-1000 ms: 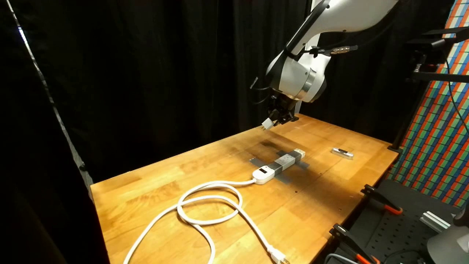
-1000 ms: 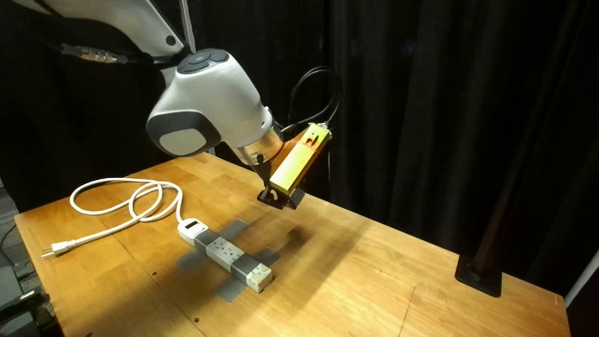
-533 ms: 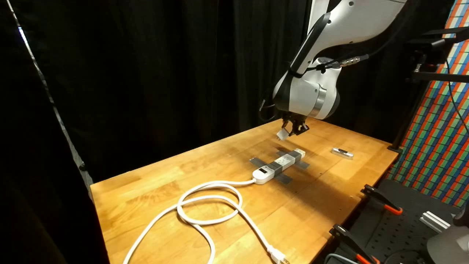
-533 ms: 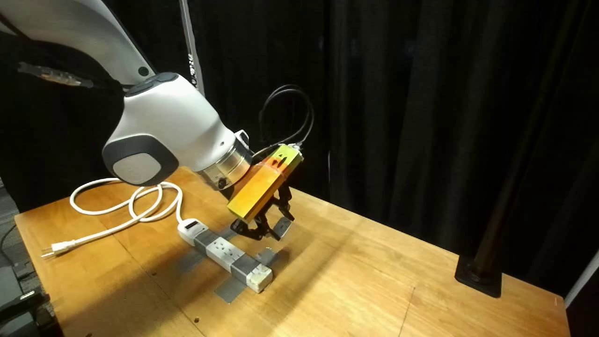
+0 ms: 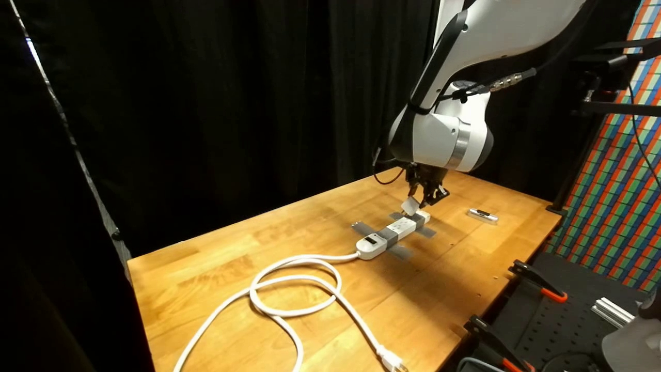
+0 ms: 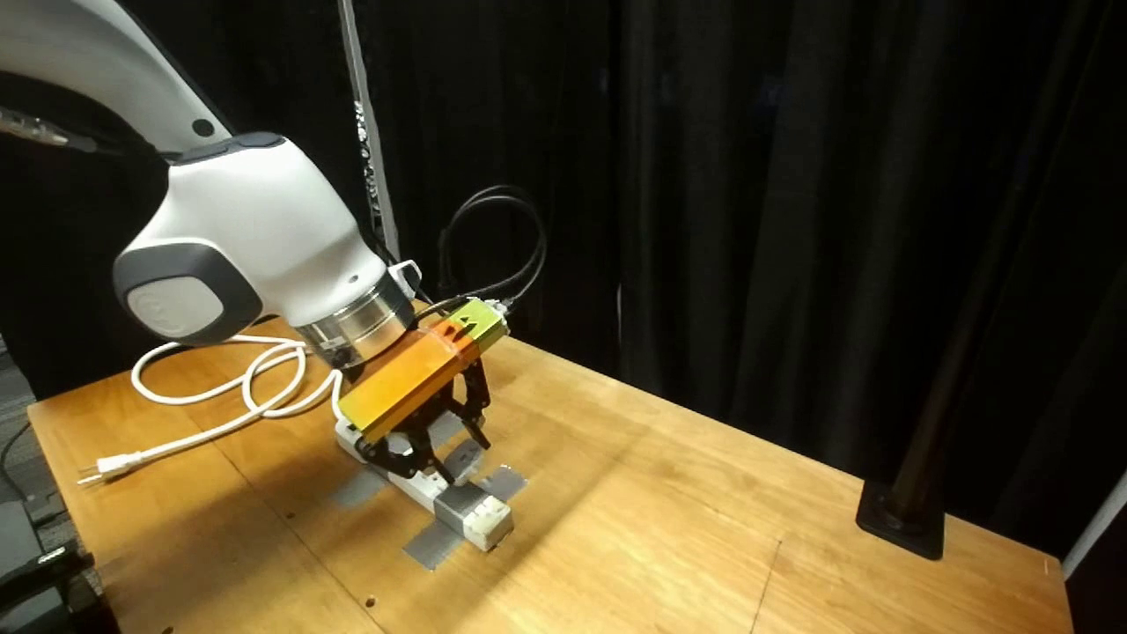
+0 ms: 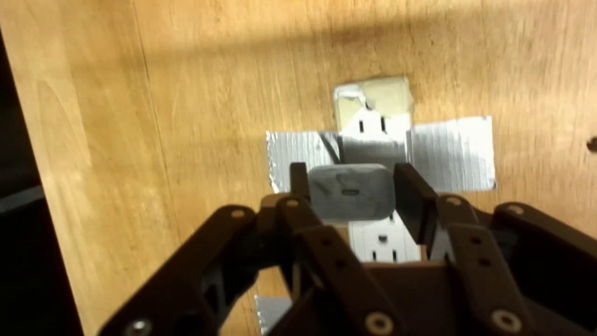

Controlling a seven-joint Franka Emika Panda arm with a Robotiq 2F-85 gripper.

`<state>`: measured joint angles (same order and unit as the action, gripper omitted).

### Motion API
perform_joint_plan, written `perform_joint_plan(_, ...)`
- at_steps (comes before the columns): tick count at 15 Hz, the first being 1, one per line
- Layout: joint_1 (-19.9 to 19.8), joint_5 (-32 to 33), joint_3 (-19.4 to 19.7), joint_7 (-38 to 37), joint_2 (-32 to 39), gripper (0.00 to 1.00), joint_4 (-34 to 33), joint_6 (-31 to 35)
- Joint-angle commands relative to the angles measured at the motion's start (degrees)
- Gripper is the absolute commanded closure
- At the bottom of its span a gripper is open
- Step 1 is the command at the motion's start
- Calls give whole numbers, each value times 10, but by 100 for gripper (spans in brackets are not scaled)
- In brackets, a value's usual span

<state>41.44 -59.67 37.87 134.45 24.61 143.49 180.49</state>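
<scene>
My gripper (image 7: 350, 176) is shut on a small pale block-shaped power adapter (image 7: 350, 205), with one finger on each side. A small oval port shows on the adapter's near face. In an exterior view the adapter (image 5: 410, 206) is tilted, its prongs pointing down close to the white power strip (image 5: 403, 226). I cannot tell whether they touch. The strip (image 7: 385, 247) has several outlets and is held to the table by grey tape. The adapter hides part of it in the wrist view. In an exterior view the gripper (image 6: 467, 464) covers the strip's middle; its far end (image 6: 487, 526) shows.
The strip's white cord (image 5: 294, 312) lies looped on the wooden table (image 5: 206, 268), ending in a plug (image 5: 391, 360). A small silver object (image 5: 483, 215) lies beyond the strip. Clamps (image 5: 539, 281) grip the table edge. A black post base (image 6: 900, 519) stands at a corner.
The arm has lowered and carried the adapter from above the table to right over the power strip. The gripper has stayed shut on it. Strip and cord have not moved.
</scene>
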Motion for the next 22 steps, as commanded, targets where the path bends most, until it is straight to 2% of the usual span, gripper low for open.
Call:
perform_joint_plan(1,128,72,127,-89,-41,77,13,-97)
perform_joint_plan(5,253,150,251,-211,-64,77,-20,-148)
perform_joint_plan(8,348,213,357,-328,-12,77,-59,-200)
perform_joint_plan(10,393,245,414,-401,26,77,-83,-252)
perform_joint_plan(13,432,277,468,-482,80,77,-104,-310)
perform_joint_plan(15,437,301,483,-521,112,77,-117,-354)
perform_joint_plan(16,424,397,472,-594,72,77,-117,-352)
perform_joint_plan(19,394,538,451,-689,54,77,-150,-459)
perform_joint_plan(22,342,683,395,-760,-3,77,-176,-549)
